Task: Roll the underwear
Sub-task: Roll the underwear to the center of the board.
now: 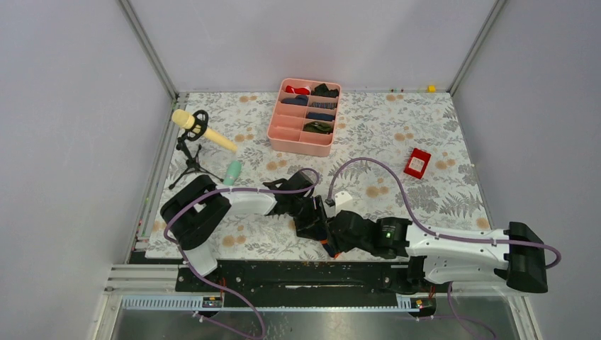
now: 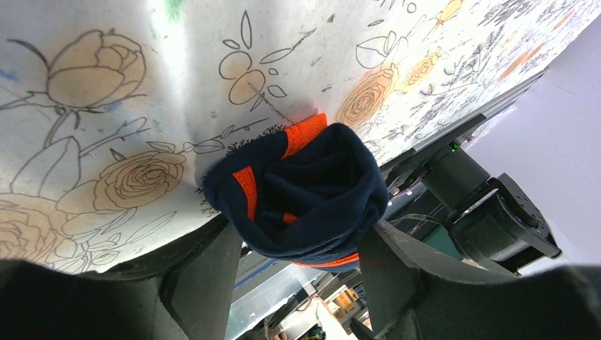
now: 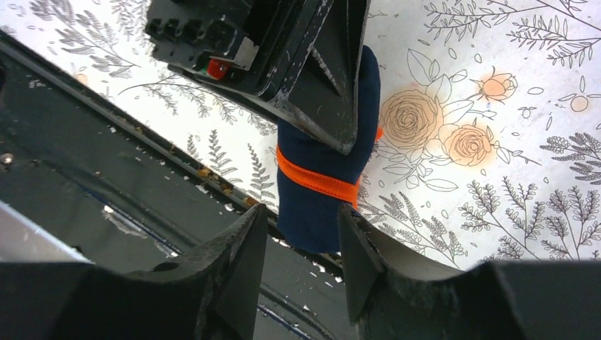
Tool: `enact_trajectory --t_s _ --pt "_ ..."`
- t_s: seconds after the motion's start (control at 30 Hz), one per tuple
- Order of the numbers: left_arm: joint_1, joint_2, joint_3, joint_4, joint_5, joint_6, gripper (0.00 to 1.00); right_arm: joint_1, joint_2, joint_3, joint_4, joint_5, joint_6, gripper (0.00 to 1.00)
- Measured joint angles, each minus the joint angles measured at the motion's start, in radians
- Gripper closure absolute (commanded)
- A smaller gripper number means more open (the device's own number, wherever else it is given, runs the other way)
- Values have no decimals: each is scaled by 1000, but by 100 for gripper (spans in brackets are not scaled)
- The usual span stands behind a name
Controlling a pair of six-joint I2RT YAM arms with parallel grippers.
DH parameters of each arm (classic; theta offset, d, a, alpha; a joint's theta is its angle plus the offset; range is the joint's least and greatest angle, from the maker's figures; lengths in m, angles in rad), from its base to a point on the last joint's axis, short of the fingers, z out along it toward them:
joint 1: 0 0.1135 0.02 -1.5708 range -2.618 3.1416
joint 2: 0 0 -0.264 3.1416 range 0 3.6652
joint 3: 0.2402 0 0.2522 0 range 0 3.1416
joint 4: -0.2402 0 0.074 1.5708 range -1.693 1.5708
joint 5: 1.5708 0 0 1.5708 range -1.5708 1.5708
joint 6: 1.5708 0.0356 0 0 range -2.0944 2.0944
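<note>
The underwear [image 2: 312, 191] is a tight navy roll with orange waistband bands, lying at the front edge of the flowered table. My left gripper [image 2: 299, 234] straddles the roll, both fingers pressing its sides, shut on it. In the right wrist view the roll [image 3: 315, 205] hangs over the table edge, with the left gripper [image 3: 312, 71] on top of it. My right gripper [image 3: 301, 212] is open around the roll's near end: one finger touches the cloth, the other stands off. In the top view both grippers [image 1: 312, 225] [image 1: 339, 237] meet at the front middle and hide the roll.
A pink tray [image 1: 287, 132] with several small rolled garments stands at the back middle. A yellow microphone on a stand [image 1: 202, 131] and a small green object [image 1: 232, 171] are at the left. A red box [image 1: 417, 163] lies at the right. The black front rail [image 3: 106, 177] runs just below the roll.
</note>
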Motion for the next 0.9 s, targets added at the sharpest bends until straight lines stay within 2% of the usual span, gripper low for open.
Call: enact_trajectory --t_s 0.57,0.9 --pt "0 11 12 -8 7 0 42 14 193 -1 90 17 9 45" --pt "0 11 12 -8 7 0 42 44 270 6 98 77 8 44"
